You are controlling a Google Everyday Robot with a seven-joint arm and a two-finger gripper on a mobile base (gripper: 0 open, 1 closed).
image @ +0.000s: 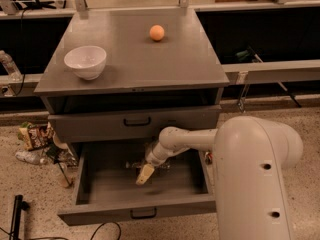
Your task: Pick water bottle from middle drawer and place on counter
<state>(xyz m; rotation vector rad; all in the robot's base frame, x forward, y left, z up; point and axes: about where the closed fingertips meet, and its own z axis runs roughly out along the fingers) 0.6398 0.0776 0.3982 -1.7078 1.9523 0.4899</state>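
The middle drawer point(100, 186) is pulled open below the shut flat drawer front point(132, 122), and its deep grey tray shows. My gripper point(145, 174) is down inside the tray, left of its middle, at the end of my white arm point(185, 140). A small clear thing that looks like the water bottle point(133, 164) lies on the tray floor just behind and left of the gripper, partly hidden by it. I cannot tell whether they touch. The counter point(165, 64) is the flat grey cabinet top above.
A white bowl point(85, 61) stands at the counter's left and an orange ball point(157, 32) near its back. Snack bags and a crushed bottle point(31, 144) litter the floor left of the cabinet. A grey rail point(270, 70) runs to the right. My large arm link point(255, 179) fills the lower right.
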